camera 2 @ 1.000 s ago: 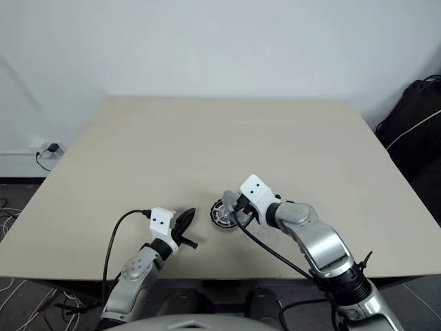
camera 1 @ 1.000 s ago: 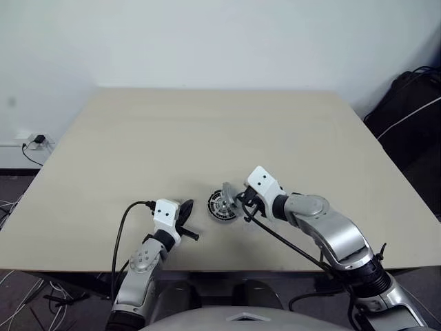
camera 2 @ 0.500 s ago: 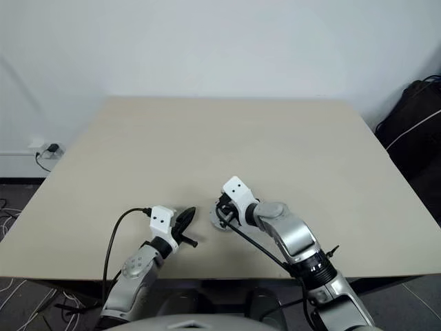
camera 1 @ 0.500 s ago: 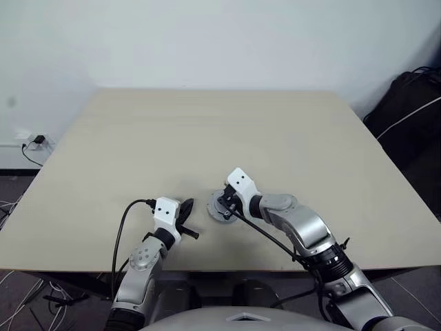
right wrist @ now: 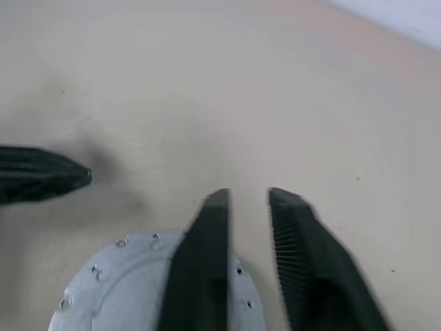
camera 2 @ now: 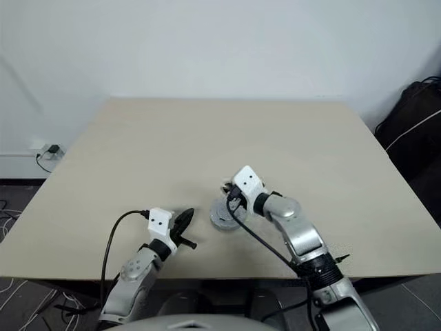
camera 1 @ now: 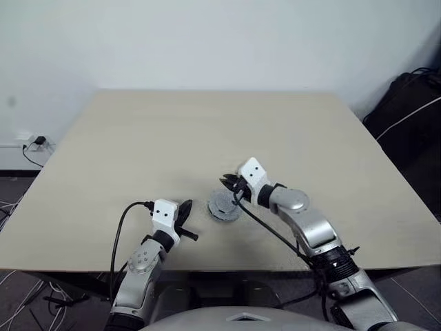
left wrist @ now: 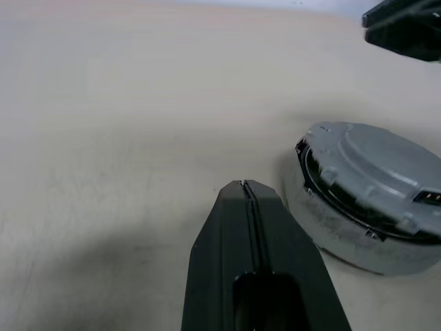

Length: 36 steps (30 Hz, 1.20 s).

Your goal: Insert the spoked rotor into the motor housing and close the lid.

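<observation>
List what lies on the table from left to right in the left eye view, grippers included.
Left gripper → the lid, sitting on the motor housing → right gripper, just above the lid's right edge.

The left arm reaches forward low at the near edge of the table [camera 1: 103,138], its forearm angled slightly toward the middle. The left end effector [camera 1: 185,209] points forward and a little to the right, its two black fingers [left wrist: 248,227] pressed flat together with no gap between them. The right arm stretches forward and bends inward toward the left. The right end effector [camera 1: 229,183] tilts slightly downward, its fingers [right wrist: 207,234] parted by a narrow gap and holding nothing.
</observation>
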Motion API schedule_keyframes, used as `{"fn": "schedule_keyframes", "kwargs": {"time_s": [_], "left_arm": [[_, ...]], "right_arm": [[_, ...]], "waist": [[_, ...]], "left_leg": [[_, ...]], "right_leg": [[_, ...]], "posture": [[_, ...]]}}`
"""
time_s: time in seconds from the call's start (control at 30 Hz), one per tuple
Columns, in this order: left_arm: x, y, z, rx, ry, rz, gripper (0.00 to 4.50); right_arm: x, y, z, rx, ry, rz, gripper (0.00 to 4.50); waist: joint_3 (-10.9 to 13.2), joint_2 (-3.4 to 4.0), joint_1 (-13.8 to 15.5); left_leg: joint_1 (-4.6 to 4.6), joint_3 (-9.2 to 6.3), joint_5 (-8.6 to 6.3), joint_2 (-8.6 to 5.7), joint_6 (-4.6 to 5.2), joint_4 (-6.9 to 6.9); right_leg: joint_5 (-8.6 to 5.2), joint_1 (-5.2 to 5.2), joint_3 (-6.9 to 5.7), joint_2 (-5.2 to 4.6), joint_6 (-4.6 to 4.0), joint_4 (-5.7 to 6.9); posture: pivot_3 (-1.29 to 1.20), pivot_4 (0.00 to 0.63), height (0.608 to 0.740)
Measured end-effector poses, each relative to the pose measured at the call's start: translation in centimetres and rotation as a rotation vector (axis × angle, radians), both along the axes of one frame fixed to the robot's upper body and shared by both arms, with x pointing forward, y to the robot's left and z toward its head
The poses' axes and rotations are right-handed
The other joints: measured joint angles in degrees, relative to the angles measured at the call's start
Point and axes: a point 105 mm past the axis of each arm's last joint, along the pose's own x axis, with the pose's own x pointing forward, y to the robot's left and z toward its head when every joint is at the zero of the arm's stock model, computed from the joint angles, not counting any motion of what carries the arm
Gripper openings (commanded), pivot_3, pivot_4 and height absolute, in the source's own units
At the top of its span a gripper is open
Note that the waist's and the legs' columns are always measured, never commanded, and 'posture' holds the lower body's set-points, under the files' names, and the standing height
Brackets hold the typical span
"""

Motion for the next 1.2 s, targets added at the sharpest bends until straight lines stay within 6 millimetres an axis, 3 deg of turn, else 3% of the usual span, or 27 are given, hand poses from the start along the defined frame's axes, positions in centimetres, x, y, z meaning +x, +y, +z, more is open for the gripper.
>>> {"fn": "schedule_keyframes", "kwargs": {"time_s": [0.27,0.7,0.87,1.2], "left_arm": [[0.0,0.1,0.0,0.009,0.001,-0.004,0.0],[0.1,0.1,0.4,0.063,-0.045,-0.008,0.0],[0.0,-0.1,0.5,0.062,-0.055,-0.014,0.0],[-0.2,-0.1,0.4,0.059,-0.049,-0.012,0.0]], "right_arm": [[-1.5,-0.5,-2.2,0.003,0.125,0.135,4.49],[-2.1,-0.5,-4.1,-0.01,0.222,0.183,4.49],[-1.5,-0.3,-4.1,-0.008,0.219,0.161,3.28],[-1.4,-0.2,-4.1,0.022,0.209,0.112,3.2]], "waist": [[0.0,0.0,0.03],[0.0,0.01,0.05],[-0.01,0.02,0.05],[-0.01,0.02,0.05]], "left_leg": [[0.01,-0.01,-0.01,0.0,0.02,0.03],[0.01,-0.01,0.0,0.0,0.01,0.03],[0.01,-0.01,0.0,0.0,0.01,0.03],[-0.01,0.0,0.0,0.0,0.0,0.03]], "right_leg": [[0.0,0.02,0.0,-0.01,-0.01,0.0],[0.04,0.01,0.0,-0.05,-0.07,0.01],[0.05,0.0,0.0,-0.05,-0.08,0.01],[0.06,-0.01,0.0,-0.05,-0.09,0.01]], "posture": [[0.0,0.0,0.74],[0.0,0.0,0.74],[0.0,0.0,0.74],[0.0,0.0,0.74]]}}
